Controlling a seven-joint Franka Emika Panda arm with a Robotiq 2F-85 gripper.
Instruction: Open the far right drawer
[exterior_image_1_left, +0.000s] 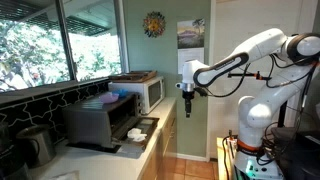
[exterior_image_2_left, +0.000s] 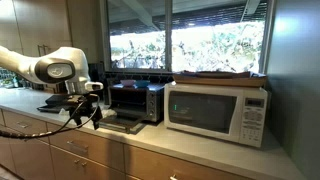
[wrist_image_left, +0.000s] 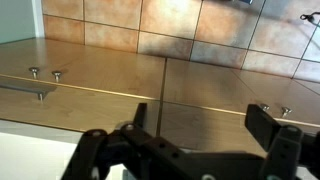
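Observation:
A row of light tan wooden drawer fronts runs under the counter, all shut. In an exterior view the far right drawer (exterior_image_2_left: 195, 168) is the rightmost front, below the microwave. My gripper (exterior_image_2_left: 86, 116) hangs in front of the counter near the toaster oven, left of that drawer and touching nothing; it also shows out in the aisle (exterior_image_1_left: 188, 100). In the wrist view the gripper (wrist_image_left: 205, 125) is open and empty, and its black fingers frame plain wooden fronts with small metal handles (wrist_image_left: 272, 110). I cannot tell which front there is the far right one.
A white microwave (exterior_image_2_left: 215, 108) and a grey toaster oven (exterior_image_2_left: 135, 100) with its door down stand on the counter (exterior_image_2_left: 30, 100) under a window. Tiled floor (wrist_image_left: 200, 30) lies in front of the cabinets. The robot base (exterior_image_1_left: 255, 125) stands beside the aisle.

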